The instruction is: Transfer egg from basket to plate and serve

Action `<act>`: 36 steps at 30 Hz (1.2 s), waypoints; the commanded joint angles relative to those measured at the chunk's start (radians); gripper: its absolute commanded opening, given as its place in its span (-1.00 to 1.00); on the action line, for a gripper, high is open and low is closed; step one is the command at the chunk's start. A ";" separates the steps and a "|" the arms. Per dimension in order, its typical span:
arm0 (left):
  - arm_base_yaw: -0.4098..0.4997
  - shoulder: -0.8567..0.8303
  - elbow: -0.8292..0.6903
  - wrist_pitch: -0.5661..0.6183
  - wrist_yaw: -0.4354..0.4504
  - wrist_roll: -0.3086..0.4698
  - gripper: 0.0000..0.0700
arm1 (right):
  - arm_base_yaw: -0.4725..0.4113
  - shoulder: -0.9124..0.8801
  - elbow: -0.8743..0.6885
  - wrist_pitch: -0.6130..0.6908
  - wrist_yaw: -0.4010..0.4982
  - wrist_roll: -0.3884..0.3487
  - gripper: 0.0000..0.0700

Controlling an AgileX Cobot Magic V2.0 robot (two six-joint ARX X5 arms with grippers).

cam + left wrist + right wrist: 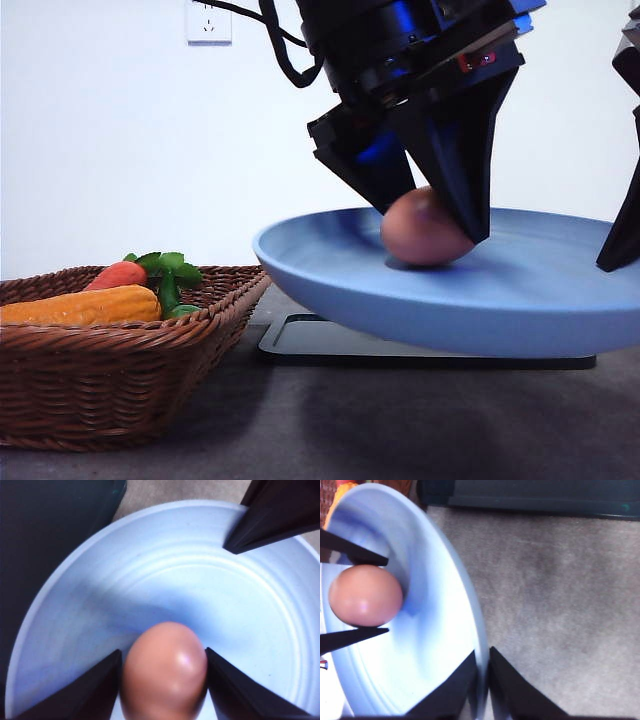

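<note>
The left gripper (432,225) is closed on the egg (422,228), fingers flanking it either side, the egg's underside resting on the plate (330,250) floor near centre. Release calls for the jaws to part sideways and lift upward. The right gripper (482,680) clamps the plate rim, holding it above the table in front of the black tray (320,340); the basket (120,400) is well left.

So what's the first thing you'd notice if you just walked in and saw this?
The pink-brown egg sitting in the big blue plate, with the left pincer closed around it. The plate is held up off the table, in front of a black tray, with the right pincer pinching its rim. On the left sits a wicker basket with toy vegetables.
</note>
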 commanded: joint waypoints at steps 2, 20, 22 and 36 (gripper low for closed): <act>-0.011 0.015 0.016 -0.008 -0.005 0.002 -0.01 | 0.003 0.010 0.005 -0.006 -0.014 0.003 -1.00; 0.025 -0.455 0.016 -0.167 -0.010 -0.002 -0.02 | -0.124 0.355 0.208 0.019 -0.028 -0.032 -1.00; 0.025 -0.520 0.016 -0.186 -0.026 -0.008 -0.02 | -0.140 0.420 0.266 0.023 -0.028 -0.033 -1.00; 0.025 -0.868 0.016 -0.241 -0.109 -0.029 -0.02 | -0.152 0.853 0.626 0.075 -0.028 -0.029 -1.00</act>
